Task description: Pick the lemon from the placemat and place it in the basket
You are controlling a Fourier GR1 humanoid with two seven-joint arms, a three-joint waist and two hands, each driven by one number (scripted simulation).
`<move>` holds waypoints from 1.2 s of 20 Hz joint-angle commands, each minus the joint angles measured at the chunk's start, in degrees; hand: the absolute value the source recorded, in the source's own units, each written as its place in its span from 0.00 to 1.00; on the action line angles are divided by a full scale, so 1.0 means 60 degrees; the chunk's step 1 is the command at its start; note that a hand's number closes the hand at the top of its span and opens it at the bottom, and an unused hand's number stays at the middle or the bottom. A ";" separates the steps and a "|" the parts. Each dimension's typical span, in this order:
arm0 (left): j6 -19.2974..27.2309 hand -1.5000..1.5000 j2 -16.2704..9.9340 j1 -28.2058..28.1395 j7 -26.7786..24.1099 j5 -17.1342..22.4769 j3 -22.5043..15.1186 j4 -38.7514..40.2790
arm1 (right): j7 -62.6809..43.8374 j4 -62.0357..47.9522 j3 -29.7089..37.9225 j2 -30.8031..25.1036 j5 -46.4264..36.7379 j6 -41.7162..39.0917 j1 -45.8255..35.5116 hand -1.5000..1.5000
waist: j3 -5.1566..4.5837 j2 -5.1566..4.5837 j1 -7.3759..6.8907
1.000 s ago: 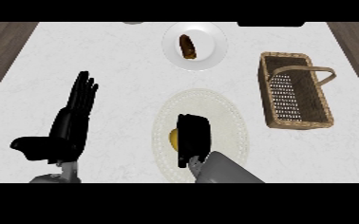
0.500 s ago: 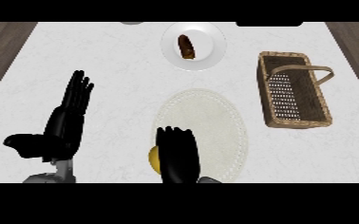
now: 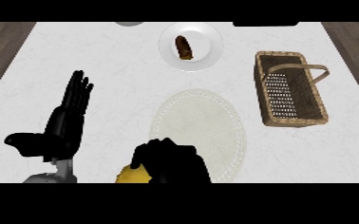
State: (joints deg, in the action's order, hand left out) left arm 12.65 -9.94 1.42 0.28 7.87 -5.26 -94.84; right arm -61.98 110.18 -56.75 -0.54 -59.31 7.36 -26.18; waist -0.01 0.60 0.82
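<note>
From my station I look steeply down on a white, faintly marbled counter top [image 3: 105,57] that fills nearly the whole view. At the far left corner [image 3: 14,42] and the far right corner [image 3: 345,35] a strip of dark brown wood shows beyond its slanted edges (floor or cabinet, I cannot tell which). A dark, flat shape [image 3: 265,24] and a grey round one [image 3: 129,23] are cut off at the far edge. The light is even, with soft shadows.
</note>
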 commanded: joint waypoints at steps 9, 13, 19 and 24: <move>-0.0029 0.50 0.0082 -0.0353 -0.0157 -0.0146 -0.0039 -0.0186 | -0.2946 0.4174 0.1327 0.0083 -0.0573 -0.2857 -0.0215 1.00 | -0.0017 0.0004 0.0042; -0.0147 0.50 0.0019 -0.0377 -0.0114 -0.0037 0.0049 -0.0259 | -0.2793 0.4060 0.2053 0.0082 -0.0709 -0.3673 -0.0059 1.00 | -0.0018 -0.0006 0.0027; -0.0050 0.50 0.0126 -0.0240 -0.0050 -0.0194 -0.0049 -0.0301 | -0.1797 0.4309 0.3716 -0.0956 -0.0338 -0.4865 0.0194 1.00 | -0.0014 -0.0051 -0.0023; -0.0093 0.50 0.0265 -0.0439 -0.0403 -0.0273 -0.0054 -0.0103 | -0.0965 0.5054 0.5684 -0.1095 0.0813 -0.5522 0.0547 1.00 | -0.0004 -0.0077 -0.0059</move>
State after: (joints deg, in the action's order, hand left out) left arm 12.08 -9.02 -0.27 -0.55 6.82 -5.32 -96.03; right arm -61.70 133.82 -29.46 -6.70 -61.54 -15.87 -23.84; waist -0.06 0.21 0.60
